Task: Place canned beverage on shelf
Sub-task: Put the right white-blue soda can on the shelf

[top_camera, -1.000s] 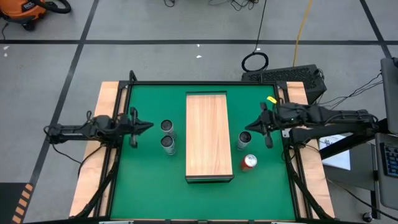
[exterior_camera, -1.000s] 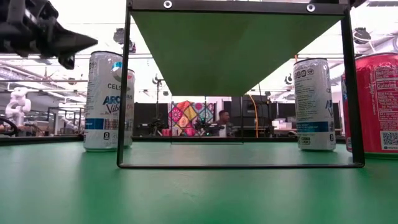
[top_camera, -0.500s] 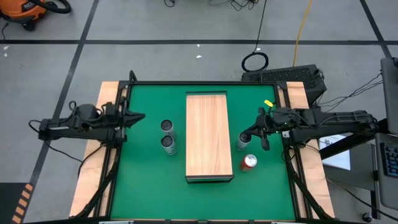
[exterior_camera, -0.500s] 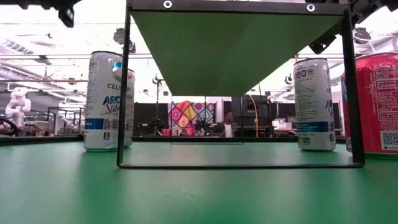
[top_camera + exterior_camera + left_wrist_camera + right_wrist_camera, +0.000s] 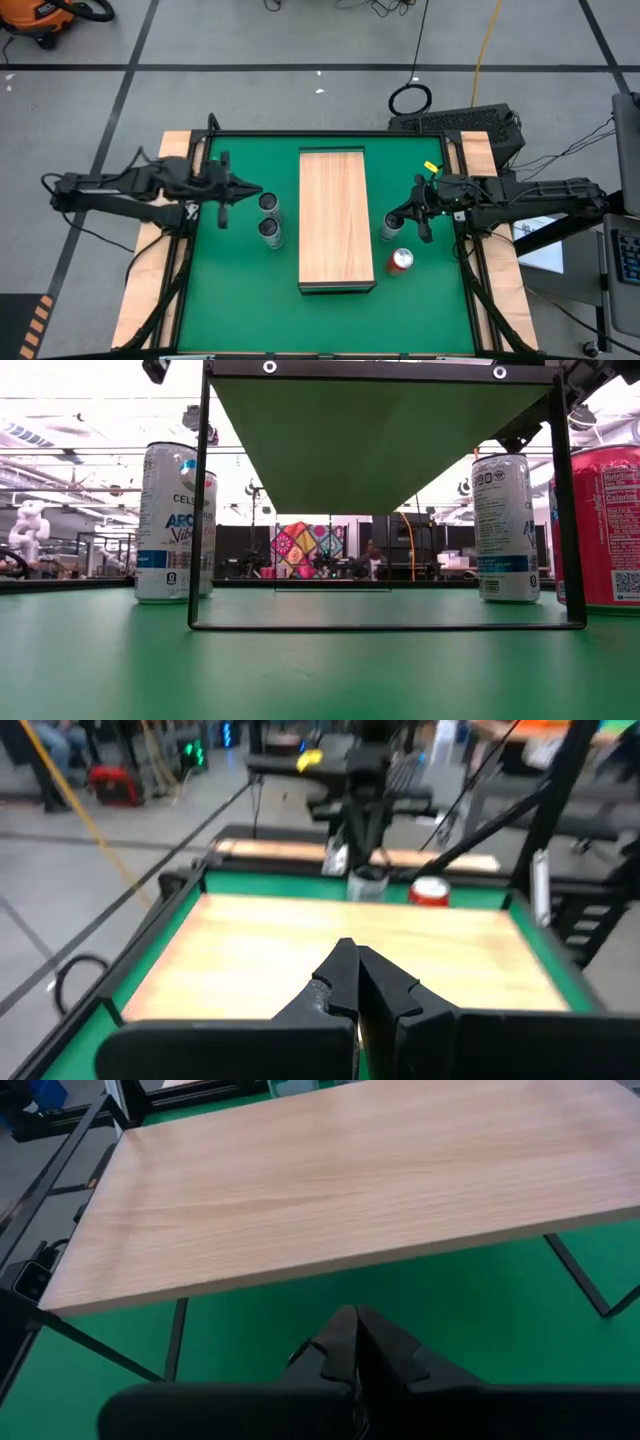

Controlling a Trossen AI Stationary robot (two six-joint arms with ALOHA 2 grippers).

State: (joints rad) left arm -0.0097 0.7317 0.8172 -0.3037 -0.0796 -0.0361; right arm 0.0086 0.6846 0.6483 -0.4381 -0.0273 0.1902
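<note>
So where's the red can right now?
In the high view the red can stands on the green table, just right of the wooden shelf, beside a silver can under the right gripper.

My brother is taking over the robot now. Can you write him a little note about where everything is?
Left gripper: shut, empty, beside the two silver cans left of the shelf.
Right gripper: shut, empty, over the silver can right of the shelf; the red can stands near it.
Done: nothing, the shelf top is bare.
Left: open a gripper, grasp a can, set it on the shelf.
</note>
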